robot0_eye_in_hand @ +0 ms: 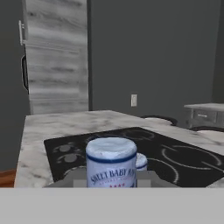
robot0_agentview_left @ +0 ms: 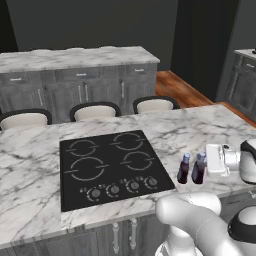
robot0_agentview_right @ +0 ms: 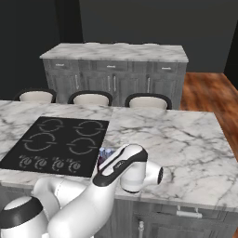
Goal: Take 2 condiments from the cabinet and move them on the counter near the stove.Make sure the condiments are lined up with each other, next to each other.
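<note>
Counter (robot0_agentview_left: 190, 125): bottle (robot0_agentview_left: 199, 169) apparently within closed claw (robot0_agentview_left: 206, 167)

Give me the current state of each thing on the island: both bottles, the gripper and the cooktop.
Near bottle: upright on the counter right of the cooktop, capped, clamped by the gripper.
Far bottle: upright, capped, free, standing right beside the near one, between it and the cooktop.
Gripper: shut on the near bottle, low over the counter.
Cooktop: bare, nothing on its burners.

2 capped bottles (robot0_eye_in_hand: 111, 162) before cooktop (robot0_eye_in_hand: 175, 153)
</note>
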Robot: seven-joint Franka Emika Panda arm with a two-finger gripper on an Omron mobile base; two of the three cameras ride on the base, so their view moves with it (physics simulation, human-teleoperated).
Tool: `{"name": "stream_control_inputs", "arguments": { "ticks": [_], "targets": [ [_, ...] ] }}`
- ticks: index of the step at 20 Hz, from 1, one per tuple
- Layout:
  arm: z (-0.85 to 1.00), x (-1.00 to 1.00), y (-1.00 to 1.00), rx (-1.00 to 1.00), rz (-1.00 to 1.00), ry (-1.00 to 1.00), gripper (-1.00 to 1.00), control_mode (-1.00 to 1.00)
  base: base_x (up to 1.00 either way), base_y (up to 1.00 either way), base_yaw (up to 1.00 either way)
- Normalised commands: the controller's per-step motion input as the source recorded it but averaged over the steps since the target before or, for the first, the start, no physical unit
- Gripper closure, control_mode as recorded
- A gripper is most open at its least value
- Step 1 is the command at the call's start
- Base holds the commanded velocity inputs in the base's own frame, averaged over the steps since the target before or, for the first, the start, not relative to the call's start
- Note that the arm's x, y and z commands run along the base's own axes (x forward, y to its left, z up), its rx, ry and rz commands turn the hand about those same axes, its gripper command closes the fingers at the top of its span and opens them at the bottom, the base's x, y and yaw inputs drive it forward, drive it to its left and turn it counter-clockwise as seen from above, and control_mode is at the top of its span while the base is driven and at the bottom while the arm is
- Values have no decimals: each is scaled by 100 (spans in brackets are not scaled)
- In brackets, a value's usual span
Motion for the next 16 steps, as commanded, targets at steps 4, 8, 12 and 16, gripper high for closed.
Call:
{"name": "stream_control_inputs", "arguments": {
  "ticks": [4,8,12,16],
  "targets": [
    [-12,7,0,0,-1,-2,100,-100,0,0,0],
    [-11,4,0,0,-2,-5,100,-100,0,0,0],
    [-3,1,0,0,-2,-5,100,-100,0,0,0],
    [0,0,5,0,-3,-4,100,-100,0,0,0]
  ]
}}
